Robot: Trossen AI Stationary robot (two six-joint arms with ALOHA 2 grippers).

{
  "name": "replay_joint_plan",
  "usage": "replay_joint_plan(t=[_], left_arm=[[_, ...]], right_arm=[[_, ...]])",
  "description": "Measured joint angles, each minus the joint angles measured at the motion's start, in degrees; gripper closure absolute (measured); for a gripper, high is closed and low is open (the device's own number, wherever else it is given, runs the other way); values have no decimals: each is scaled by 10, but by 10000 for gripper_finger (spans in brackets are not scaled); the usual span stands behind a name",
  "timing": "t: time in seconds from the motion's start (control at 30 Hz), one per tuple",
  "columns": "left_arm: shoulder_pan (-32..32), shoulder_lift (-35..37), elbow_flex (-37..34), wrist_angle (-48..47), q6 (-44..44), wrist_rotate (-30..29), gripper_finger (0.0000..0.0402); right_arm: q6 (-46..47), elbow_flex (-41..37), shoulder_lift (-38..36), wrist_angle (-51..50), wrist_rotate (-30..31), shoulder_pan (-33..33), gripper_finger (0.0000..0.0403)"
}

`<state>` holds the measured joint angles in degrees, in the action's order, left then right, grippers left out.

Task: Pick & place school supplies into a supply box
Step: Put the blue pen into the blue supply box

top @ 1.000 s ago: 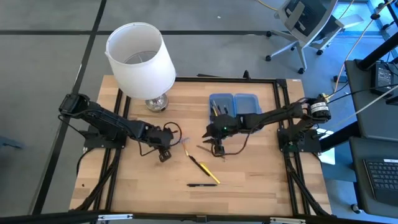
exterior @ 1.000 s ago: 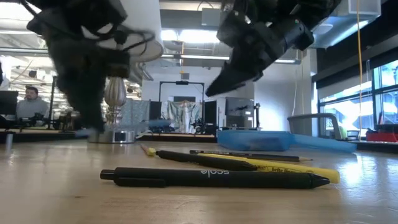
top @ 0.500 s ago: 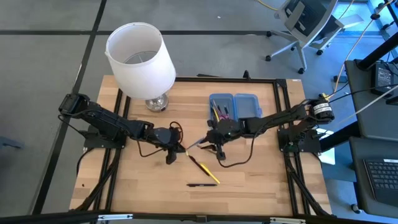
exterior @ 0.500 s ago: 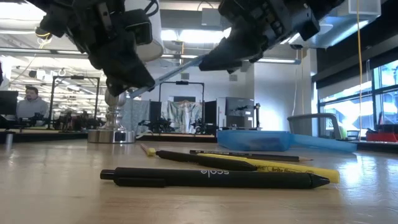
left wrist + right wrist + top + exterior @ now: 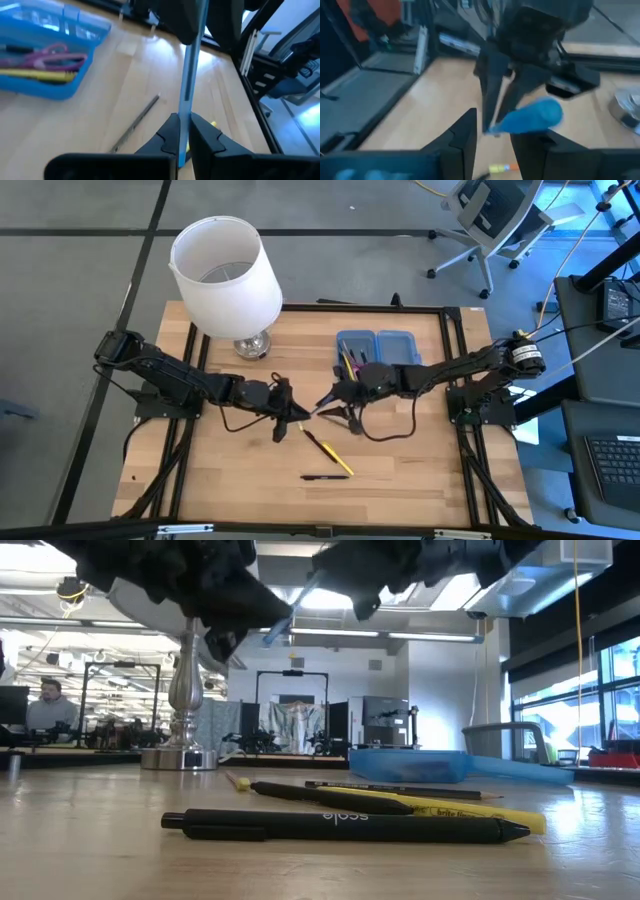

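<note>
While both hands meet over the middle of the worktop [image 5: 400, 470], a blue-grey pen [image 5: 190, 82] spans the gap between them, its long axis running roughly left to right across the worktop, raised clear of the wood. The left hand [image 5: 297, 416] is clamped on one end of it; in the left wrist view the pen points straight away from those fingers [image 5: 167, 137] toward the right hand [image 5: 322, 402]. The right hand's fingers [image 5: 465, 132] stand partly apart around the pen's other, rounded end; whether they press on it cannot be told.

A second ago the two hands were well apart, the left one low near the worktop and the right hanging near the box [image 5: 375, 350]. Since then the left has risen with the pen and both have closed in on each other.

Each arm reaches in from its own side, stretched nearly level, wrists tilted toward the centre.

Behind the right arm the blue box lies open, with pencils and purple scissors [image 5: 47, 55] in one half. Nearer the front lie a yellow pencil [image 5: 332, 457], a black pen [image 5: 325, 477] and a thin dark pencil [image 5: 135, 125]. A lamp [image 5: 225, 275] stands at the back left.
</note>
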<state>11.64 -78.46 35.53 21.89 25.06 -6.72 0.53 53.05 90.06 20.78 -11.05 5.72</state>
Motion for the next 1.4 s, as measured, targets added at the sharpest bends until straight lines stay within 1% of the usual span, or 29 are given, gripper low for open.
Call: replay_joint_plan(t=[0.1,0.23,0.33,0.53,0.6,0.7,0.73,0.83,0.93,1.03,1.23,1.3,1.4], left_arm=[[0,0,0,25,-20,-3,388],[0,0,0,47,-33,-7,388],[0,0,0,50,-34,-8,388],[0,0,0,51,-33,-8,388],[0,0,0,50,-34,-9,384],[0,0,0,45,-48,-12,367],[0,0,0,40,-52,-20,360],[-4,0,0,12,-56,-72,339],[-4,0,-1,-22,-40,-108,323],[-17,0,0,-59,2,-123,313],[-39,0,-1,-117,95,-115,307],[-43,0,-1,-131,108,-110,307],[-47,0,-1,-139,118,-83,307]], right_arm=[[21,0,0,22,-13,0,288],[24,0,-1,24,-17,0,295],[24,0,-1,22,-17,0,315],[22,0,0,21,-16,0,366],[22,0,0,19,-16,-1,371],[23,0,0,15,-16,-1,371],[26,0,0,6,-19,-1,371],[44,0,1,-11,-39,-4,371],[55,0,1,-42,-24,-10,369],[72,0,1,-78,5,-21,368],[132,0,1,-180,41,-70,370],[161,0,1,-222,45,-91,368],[187,0,1,-287,45,-124,367]])
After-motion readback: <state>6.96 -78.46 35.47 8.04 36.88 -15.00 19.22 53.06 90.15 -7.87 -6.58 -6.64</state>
